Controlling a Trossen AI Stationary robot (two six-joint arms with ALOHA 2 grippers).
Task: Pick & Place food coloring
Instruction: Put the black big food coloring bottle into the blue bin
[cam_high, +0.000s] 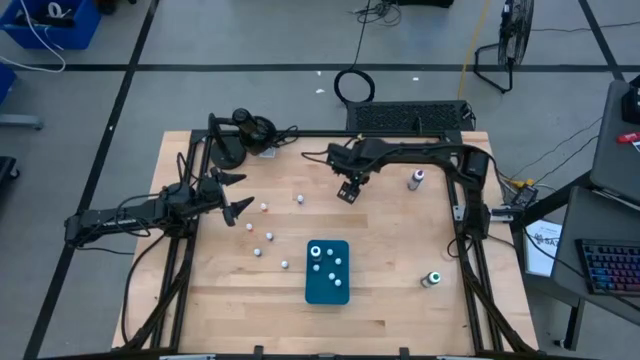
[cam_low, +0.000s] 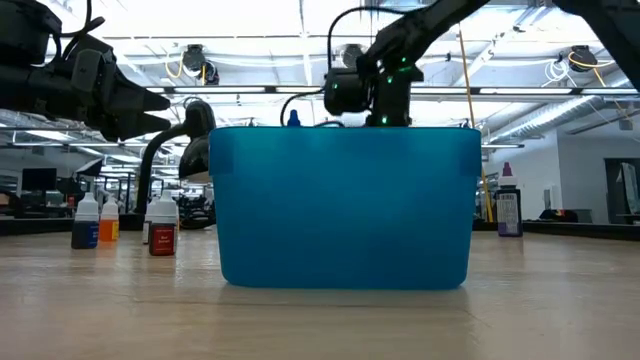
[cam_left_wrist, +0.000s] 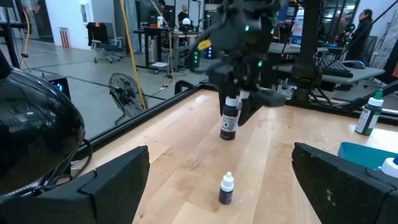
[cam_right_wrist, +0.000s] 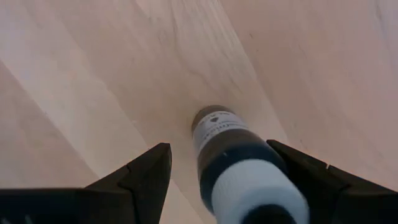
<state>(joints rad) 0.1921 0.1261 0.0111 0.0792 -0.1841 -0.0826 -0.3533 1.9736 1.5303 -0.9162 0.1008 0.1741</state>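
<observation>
Several tiny white-capped food coloring bottles (cam_high: 264, 207) stand loose on the wooden table, and more stand in the deep teal bin (cam_high: 312, 292). My right gripper (cam_high: 350, 189) is open, pointing down around one dark bottle (cam_right_wrist: 227, 140) that stands about upright, also visible in the left wrist view (cam_left_wrist: 229, 122). Its white cap (cam_right_wrist: 258, 193) reaches up between the fingers. My left gripper (cam_high: 236, 195) hovers open near the table's left side, pointing level across the table, with a small purple bottle (cam_left_wrist: 226, 189) out beyond its fingertips. My right gripper comes from above with a finger on either side of the dark bottle's upper body (cam_right_wrist: 217, 134). One finger (cam_right_wrist: 149, 174) stands clear, with bare table showing between it and the bottle. The other finger (cam_right_wrist: 305, 171) lies right beside the cap; I cannot tell whether it touches.
Two larger bottles stand on the right side, one purple-capped (cam_high: 417, 180) and one green-capped (cam_high: 432, 279). In the low view the teal bin (cam_low: 345, 205) fills the middle, with orange and red bottles (cam_low: 162, 228) to its left. A black lamp-like base (cam_high: 228, 152) sits at the far left corner.
</observation>
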